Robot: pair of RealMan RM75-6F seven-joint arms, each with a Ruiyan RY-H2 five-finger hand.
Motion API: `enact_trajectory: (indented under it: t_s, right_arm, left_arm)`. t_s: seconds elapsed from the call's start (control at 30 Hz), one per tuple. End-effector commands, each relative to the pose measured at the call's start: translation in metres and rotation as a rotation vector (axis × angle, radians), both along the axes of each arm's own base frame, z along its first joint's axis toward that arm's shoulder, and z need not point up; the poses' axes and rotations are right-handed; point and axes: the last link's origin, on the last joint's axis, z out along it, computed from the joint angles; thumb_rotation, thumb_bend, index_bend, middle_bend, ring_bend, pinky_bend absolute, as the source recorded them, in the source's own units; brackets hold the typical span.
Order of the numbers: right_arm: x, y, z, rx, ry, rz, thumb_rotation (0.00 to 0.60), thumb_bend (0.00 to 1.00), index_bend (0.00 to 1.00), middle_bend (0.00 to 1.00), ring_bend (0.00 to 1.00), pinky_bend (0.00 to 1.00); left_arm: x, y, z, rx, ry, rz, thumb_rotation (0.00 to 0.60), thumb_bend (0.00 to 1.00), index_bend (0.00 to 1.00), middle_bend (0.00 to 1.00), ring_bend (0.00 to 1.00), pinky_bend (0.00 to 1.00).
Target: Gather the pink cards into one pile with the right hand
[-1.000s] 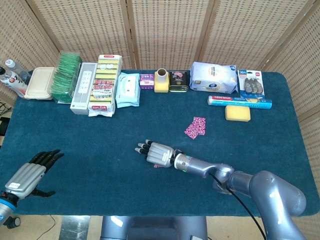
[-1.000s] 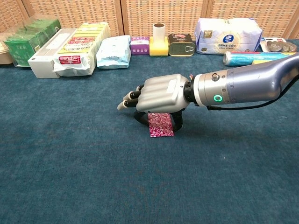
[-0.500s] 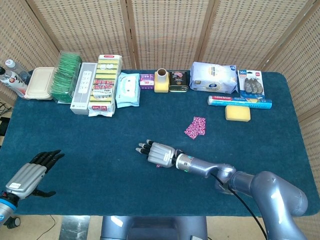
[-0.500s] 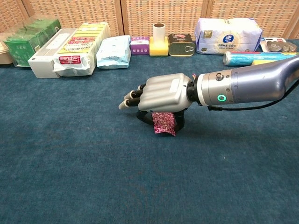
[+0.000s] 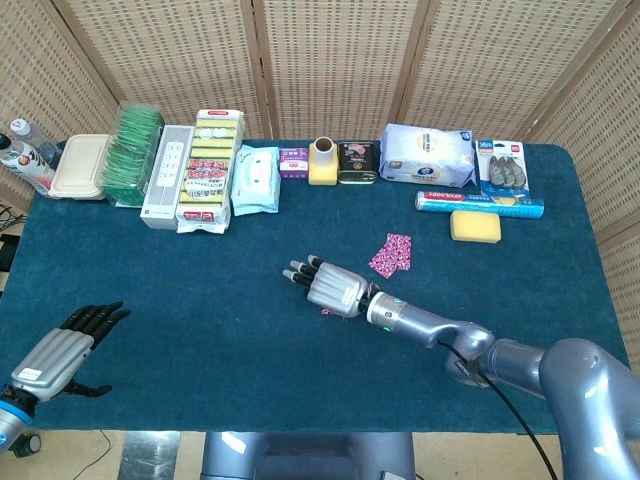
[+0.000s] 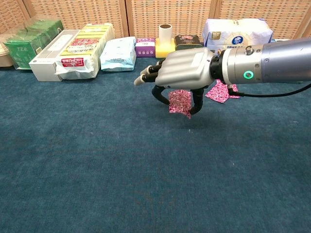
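Transport is underway: right hand [image 6: 187, 73] is pinching one pink card [image 6: 180, 102] above the table [image 5: 200, 290]; next, carrying it onto the other pink cards [image 5: 391, 254] and releasing.

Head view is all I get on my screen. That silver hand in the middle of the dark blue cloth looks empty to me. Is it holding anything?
Observer: Yes. The chest view shows the right hand pinching a pink patterned card under its palm, which covers the card from above.
Operator: So is the card lying on the cloth, or is it up in the air?
Observer: It is in the air. From the chest view the card hangs tilted, clear of the dark blue cloth, with a gap beneath its lower edge.
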Motion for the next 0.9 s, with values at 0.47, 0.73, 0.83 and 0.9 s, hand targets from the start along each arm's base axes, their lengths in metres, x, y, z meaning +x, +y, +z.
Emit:
enact_trajectory:
  t_s: [0.47,0.73,0.83,0.9]
  right_arm:
    - [-0.054,-0.051,0.044,-0.231,0.04,-0.243,0.6,0.17,0.47,0.05,0.03,0.19]
    - [-0.071,-0.065,0.043,-0.283,0.082,-0.292,0.6,0.17,0.46,0.05,0.03,0.19]
    - [-0.075,-0.067,0.038,-0.281,0.086,-0.314,0.6,0.17,0.46,0.05,0.03,0.19]
    - [-0.077,-0.069,0.034,-0.282,0.084,-0.333,0.6,0.17,0.46,0.05,0.03,0.19]
  left_arm:
    - [0.001,-0.004,0.002,0.004,-0.008,-0.011,0.6,0.06,0.0,0.0,0.0,0.0]
    - [0.0,-0.002,0.001,0.002,-0.002,-0.004,0.6,0.06,0.0,0.0,0.0,0.0]
    - [0.0,-0.001,0.001,0.003,-0.001,0.0,0.6,0.06,0.0,0.0,0.0,0.0]
    - [-0.001,0.0,0.0,0.002,0.001,0.004,0.6,0.06,0.0,0.0,0.0,0.0]
